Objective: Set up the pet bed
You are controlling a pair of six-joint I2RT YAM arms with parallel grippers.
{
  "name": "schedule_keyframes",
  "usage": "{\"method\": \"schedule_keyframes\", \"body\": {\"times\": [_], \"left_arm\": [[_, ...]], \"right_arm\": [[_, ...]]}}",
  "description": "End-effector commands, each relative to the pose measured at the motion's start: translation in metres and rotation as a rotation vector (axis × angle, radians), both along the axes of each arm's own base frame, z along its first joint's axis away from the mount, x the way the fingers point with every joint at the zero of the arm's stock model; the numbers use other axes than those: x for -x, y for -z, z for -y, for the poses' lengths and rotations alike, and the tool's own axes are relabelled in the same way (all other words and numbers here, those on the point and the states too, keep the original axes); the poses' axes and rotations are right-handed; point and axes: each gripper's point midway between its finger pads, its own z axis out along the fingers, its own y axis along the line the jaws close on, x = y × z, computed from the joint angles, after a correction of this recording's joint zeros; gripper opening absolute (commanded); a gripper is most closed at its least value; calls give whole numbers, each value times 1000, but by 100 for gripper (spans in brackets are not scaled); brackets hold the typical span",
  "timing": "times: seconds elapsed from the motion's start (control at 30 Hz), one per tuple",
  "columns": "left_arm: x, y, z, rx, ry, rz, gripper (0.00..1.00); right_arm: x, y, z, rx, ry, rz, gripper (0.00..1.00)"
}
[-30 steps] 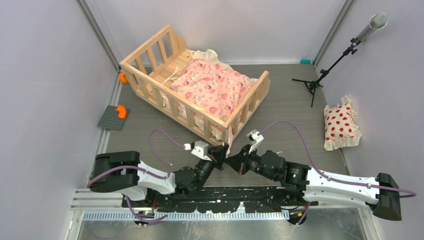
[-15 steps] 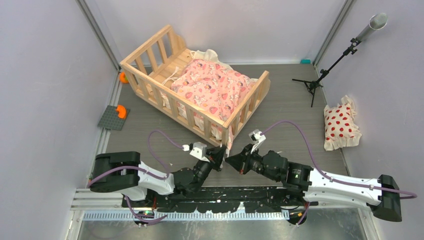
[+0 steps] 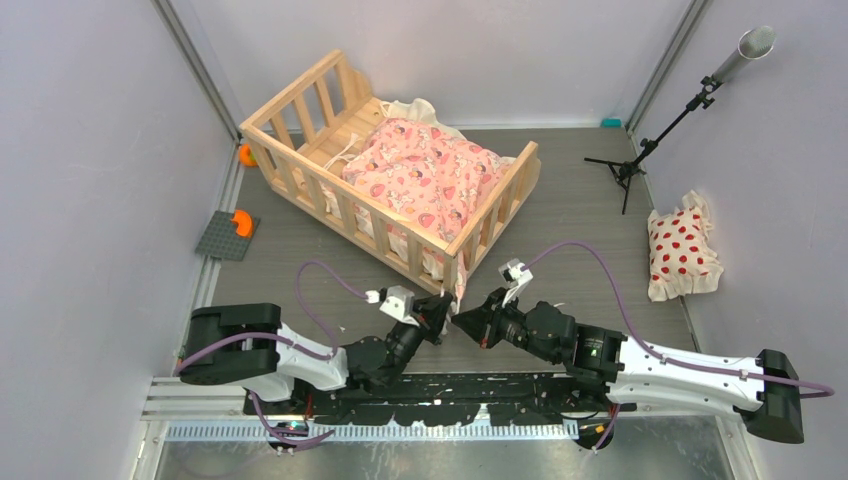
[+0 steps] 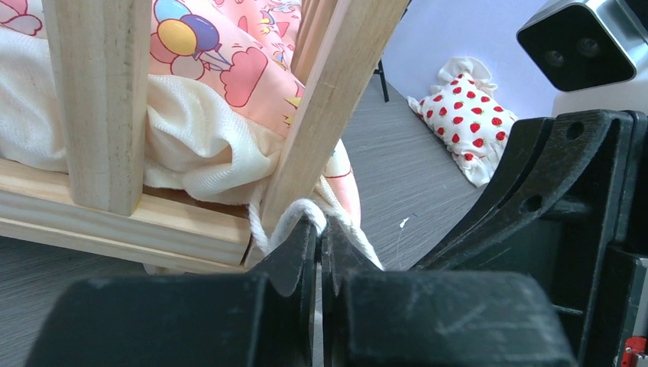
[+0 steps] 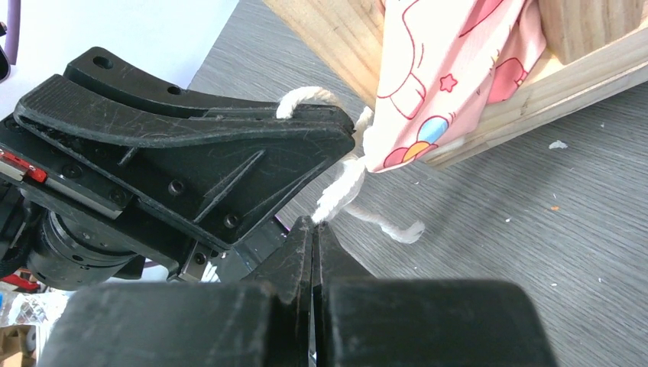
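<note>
— Light-wood pet bed point(image 3: 345, 188) sits diagonally on the far-left part of the grey worktop point(image 3: 570, 200). Its near corner post points toward the middle of the near edge. Pink cushion point(image 3: 425, 175) lies inside it.
— Tools?
— Both at that near corner post. Left tool point(image 4: 319, 229) is pressed together, pinching the cream tie point(image 4: 294, 215) that hangs off the cushion corner beside the post.
— Right?
— Right tool point(image 5: 313, 226) is pressed together too, tips nipping a strand of the same tie. One loose end hangs in the air by the tips.
— Tools touching each other?
— Tip to tip from above, very close. Can't tell contact.
— Pillow?
— White pillow with red dots point(image 3: 682, 250) lies at the right edge of the worktop, well apart from the bed.
</note>
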Motion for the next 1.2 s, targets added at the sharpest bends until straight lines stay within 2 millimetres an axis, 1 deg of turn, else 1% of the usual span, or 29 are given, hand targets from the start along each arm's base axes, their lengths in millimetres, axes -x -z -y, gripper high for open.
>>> {"method": "schedule_keyframes", "body": {"times": [0.0, 0.3, 0.6, 0.83, 0.93, 1.07, 1.17], "left_arm": [[2, -8, -2, 17, 1, 23, 0], [10, -2, 4, -43, 42, 43, 0], [19, 2, 7, -113, 100, 16, 0], [21, -8, 2, -129, 114, 11, 0], [23, -6, 6, -150, 132, 12, 0], [24, 0, 10, -167, 145, 4, 3], [24, 3, 9, -161, 140, -4, 8]], "right_arm": [[-1, -31, -6, -77, -3, 30, 1], [-1, -39, -8, -97, -6, 42, 1], [-9, -38, -8, -78, 40, 40, 1], [-14, -31, -12, -56, 59, 29, 1], [-16, -32, -13, -66, 71, 29, 1], [-17, -35, -11, -78, 81, 31, 1], [-18, -35, -8, -82, 93, 28, 1]]}}
